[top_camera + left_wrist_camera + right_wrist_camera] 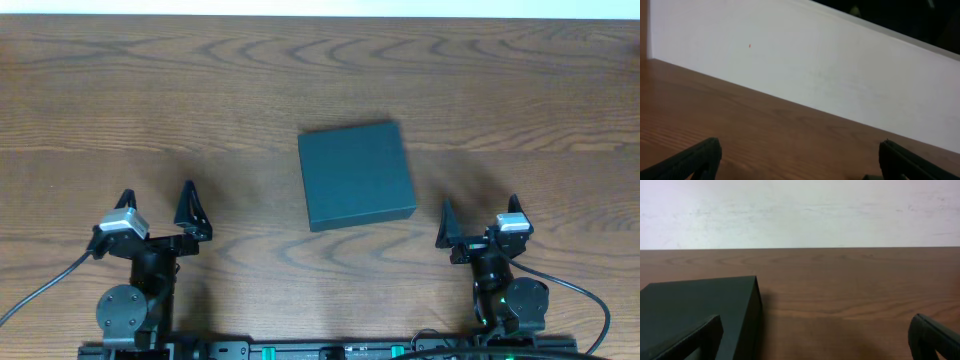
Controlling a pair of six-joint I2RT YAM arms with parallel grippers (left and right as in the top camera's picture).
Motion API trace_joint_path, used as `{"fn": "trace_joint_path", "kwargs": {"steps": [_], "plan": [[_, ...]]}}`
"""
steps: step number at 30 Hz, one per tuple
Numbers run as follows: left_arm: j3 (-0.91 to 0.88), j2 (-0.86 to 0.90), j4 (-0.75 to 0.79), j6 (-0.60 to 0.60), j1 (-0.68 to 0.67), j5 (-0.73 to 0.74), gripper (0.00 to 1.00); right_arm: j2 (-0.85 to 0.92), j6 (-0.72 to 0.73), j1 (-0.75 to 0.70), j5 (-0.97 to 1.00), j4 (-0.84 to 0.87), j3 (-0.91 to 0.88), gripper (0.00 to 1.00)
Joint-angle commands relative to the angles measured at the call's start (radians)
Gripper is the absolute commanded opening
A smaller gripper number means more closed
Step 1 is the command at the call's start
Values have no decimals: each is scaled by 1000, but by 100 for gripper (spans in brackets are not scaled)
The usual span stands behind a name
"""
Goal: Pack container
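The container [356,175] lies closed at the middle of the desk [200,80]. The left gripper [158,192] and right gripper [480,203] hang spread and empty by the near edge; brace one side, then open it gently.

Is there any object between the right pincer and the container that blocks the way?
Nothing visible does. Only bare table lies between the open right pincer and the container, which sits to its left and a little farther from the robot.
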Motion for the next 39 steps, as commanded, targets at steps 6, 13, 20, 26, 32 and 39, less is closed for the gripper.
{"fn": "trace_joint_path", "kwargs": {"steps": [6,13,20,26,32,39], "plan": [[-132,-75,92,6,-3,-11,98,-7,13,14,3,-4,-2,99],[-153,-79,100,6,-3,-8,99,-7,13,14,3,-4,-2,99],[-174,-95,89,6,-3,-8,99,-7,13,14,3,-4,-2,99],[-174,-119,39,6,-3,-8,99,-7,13,14,3,-4,-2,99],[-174,-129,16,6,-4,-8,98,-7,13,14,3,-4,-2,99],[-175,-129,-51,11,-5,-12,99,-7,13,14,3,-4,-2,99]]}}
